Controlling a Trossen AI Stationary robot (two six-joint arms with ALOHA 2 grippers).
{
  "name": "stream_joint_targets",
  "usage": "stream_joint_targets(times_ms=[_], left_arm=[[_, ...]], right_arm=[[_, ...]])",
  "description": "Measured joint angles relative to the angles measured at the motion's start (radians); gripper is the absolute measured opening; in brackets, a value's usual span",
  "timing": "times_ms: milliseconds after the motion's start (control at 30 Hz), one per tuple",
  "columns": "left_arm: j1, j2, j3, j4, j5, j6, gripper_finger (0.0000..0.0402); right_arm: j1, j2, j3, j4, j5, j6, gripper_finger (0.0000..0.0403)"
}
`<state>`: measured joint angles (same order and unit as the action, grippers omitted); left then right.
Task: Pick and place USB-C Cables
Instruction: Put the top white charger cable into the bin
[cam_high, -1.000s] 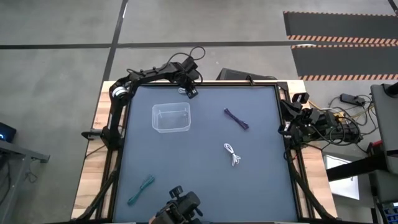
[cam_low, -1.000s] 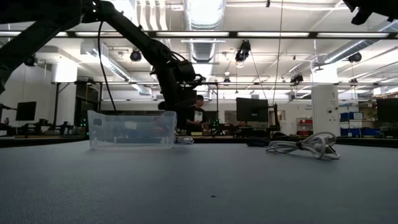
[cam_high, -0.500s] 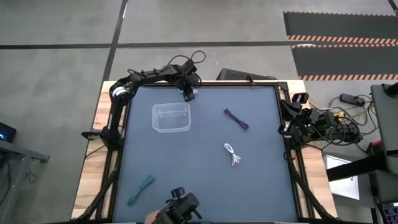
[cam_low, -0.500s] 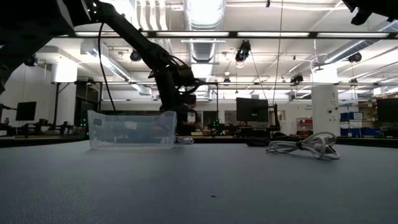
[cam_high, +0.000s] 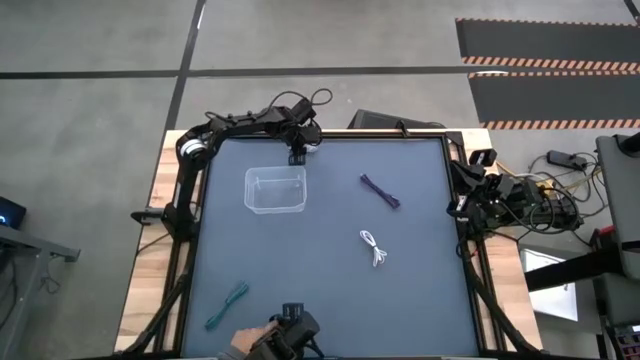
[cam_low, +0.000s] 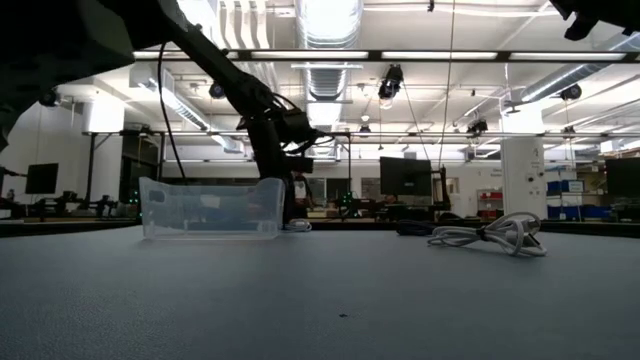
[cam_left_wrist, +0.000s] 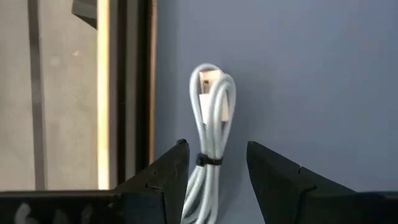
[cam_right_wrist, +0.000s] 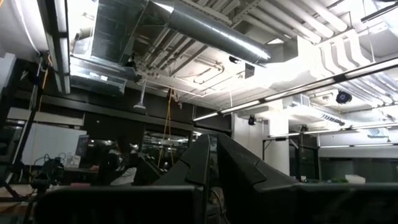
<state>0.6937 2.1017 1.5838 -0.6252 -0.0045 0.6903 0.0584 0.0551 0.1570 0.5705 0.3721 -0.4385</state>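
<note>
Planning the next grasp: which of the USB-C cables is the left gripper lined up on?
The white cable at the table's far edge, lying between the open left gripper fingers. The other white, purple and teal cables lie elsewhere.

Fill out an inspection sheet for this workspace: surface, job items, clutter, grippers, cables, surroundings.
Surface: dark blue-grey table with a wooden border.
Job's things: white cable, bundled, by the table's far edge beyond the clear box; second white cable right of centre; purple cable right of the box; teal cable at the near left. No cable seen in the box.
Clutter: nothing seen.
Grippers: left gripper open, fingers either side of the first white cable; right gripper shut, parked at the right table edge.
Cables: black wires loop along the left arm.
Surroundings: a person's hand at the near edge; striped floor mats.
</note>
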Motion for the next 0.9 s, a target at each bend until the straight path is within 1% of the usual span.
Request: stream_joint_targets(times_ms=[267,467,600,900], left_arm=[[0.0,0.0,-0.042,0.068,0.002,-0.001,0.0146],[0.0,0.0,-0.053,0.068,0.001,-0.003,0.0142],[0.0,0.0,-0.053,0.074,0.001,-0.003,0.0122],[0.0,0.0,-0.053,0.077,0.0,-0.003,0.0053]], right_arm=[[0.0,0.0,0.0,-0.009,0.024,-0.002,0.0022],[0.0,0.0,0.0,-0.011,0.025,-0.005,0.0022],[0.0,0.0,0.0,-0.01,0.025,-0.005,0.0022],[0.0,0.0,0.0,-0.01,0.025,-0.006,0.0022]])
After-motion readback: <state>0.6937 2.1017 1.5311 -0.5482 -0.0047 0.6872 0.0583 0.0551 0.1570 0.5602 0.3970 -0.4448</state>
